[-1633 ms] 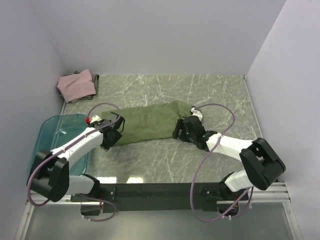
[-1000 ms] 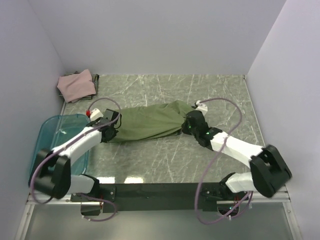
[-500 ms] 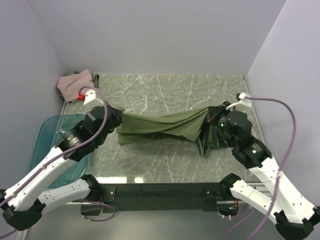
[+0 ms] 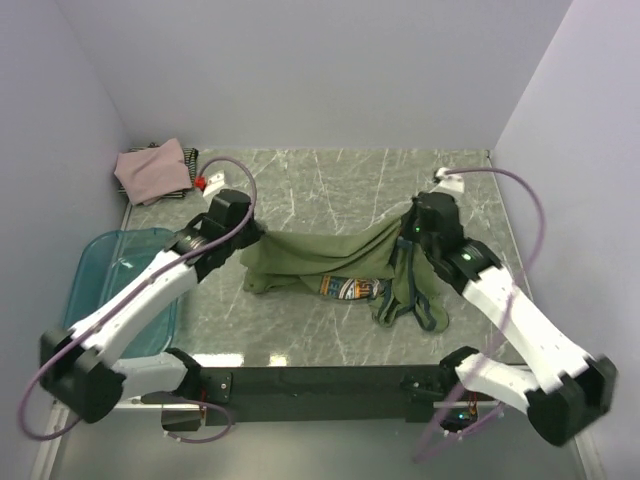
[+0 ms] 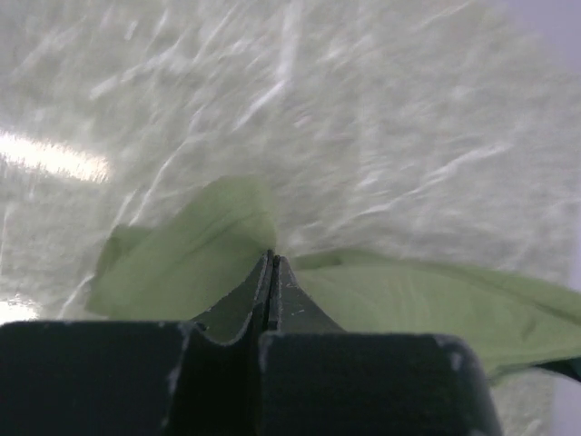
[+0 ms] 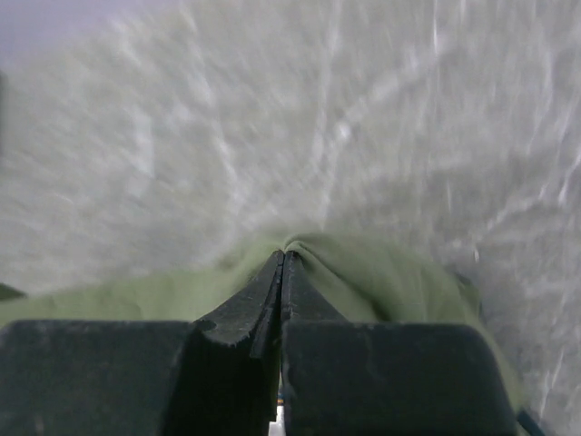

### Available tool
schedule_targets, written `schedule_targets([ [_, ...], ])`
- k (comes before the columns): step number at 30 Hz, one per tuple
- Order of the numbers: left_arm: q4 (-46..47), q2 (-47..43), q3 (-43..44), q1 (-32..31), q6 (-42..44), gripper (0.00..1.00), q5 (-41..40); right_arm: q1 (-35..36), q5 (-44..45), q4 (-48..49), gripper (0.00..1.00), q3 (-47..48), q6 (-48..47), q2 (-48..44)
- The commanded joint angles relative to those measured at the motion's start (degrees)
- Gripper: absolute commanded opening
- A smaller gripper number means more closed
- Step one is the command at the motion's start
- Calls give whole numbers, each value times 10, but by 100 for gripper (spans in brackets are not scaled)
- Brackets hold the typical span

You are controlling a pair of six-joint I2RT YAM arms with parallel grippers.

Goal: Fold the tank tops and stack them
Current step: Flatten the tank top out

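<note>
The olive-green tank top (image 4: 325,257) hangs stretched between both grippers above the marble table, its navy-trimmed straps and orange-blue graphic (image 4: 352,288) drooping below. My left gripper (image 4: 247,236) is shut on its left end; in the left wrist view the green cloth (image 5: 191,263) bunches at the closed tips (image 5: 270,258). My right gripper (image 4: 408,238) is shut on the right end, with cloth (image 6: 381,272) gathered around the tips (image 6: 283,254). A dusty-pink tank top (image 4: 152,168) lies folded on a dark striped one (image 4: 189,158) in the far left corner.
A teal plastic bin (image 4: 105,275) stands at the left edge, partly under the left arm. Walls close the table (image 4: 330,180) on the left, back and right. A black rail (image 4: 320,382) with the arm bases runs along the near edge.
Both grippers have lifted the green top off the table and carried it up and back. The garment now hangs open between them, its graphic and straps showing below.
</note>
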Motion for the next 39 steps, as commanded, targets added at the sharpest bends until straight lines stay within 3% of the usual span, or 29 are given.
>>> schedule_targets([
  [1, 91, 40, -68, 102, -6, 1, 161, -42, -83, 26, 0, -40, 20, 63],
  [3, 124, 94, -80, 130, 0, 1, 218, -72, -137, 41, 1, -53, 27, 115],
  [6, 143, 167, -70, 167, 12, 1, 262, -93, -174, 54, 19, -52, 33, 180],
  [7, 153, 190, -69, 181, 14, 7, 275, -93, -176, 60, 33, -48, 34, 200],
  [9, 173, 205, -62, 191, 16, 20, 305, -96, -176, 65, 46, -47, 40, 206],
  [10, 177, 209, -59, 198, 16, 34, 310, -95, -175, 67, 57, -46, 41, 199],
  [11, 180, 208, -57, 199, 16, 41, 311, -96, -176, 69, 60, -46, 43, 194],
  [14, 169, 194, -44, 203, 17, 60, 299, -94, -160, 67, 61, -54, 46, 159],
  [19, 82, 157, -44, 222, 4, 66, 211, -95, -188, 82, 56, -109, 59, 143],
  [22, 55, 134, -80, 250, -5, 71, 201, -92, -207, 104, 53, -133, 72, 166],
  [24, 57, 121, -113, 257, 3, 70, 202, -91, -214, 124, 52, -141, 76, 178],
  [27, 90, 118, -153, 260, 12, 60, 228, -91, -222, 154, 50, -142, 71, 209],
  [28, 102, 131, -159, 261, 16, 52, 243, -92, -224, 162, 49, -135, 70, 229],
  [31, 154, 161, -177, 260, 9, 45, 287, -88, -243, 173, 46, -124, 70, 257],
  [39, 222, 224, -173, 259, -16, 47, 320, -83, -243, 174, 45, -128, 70, 271],
])
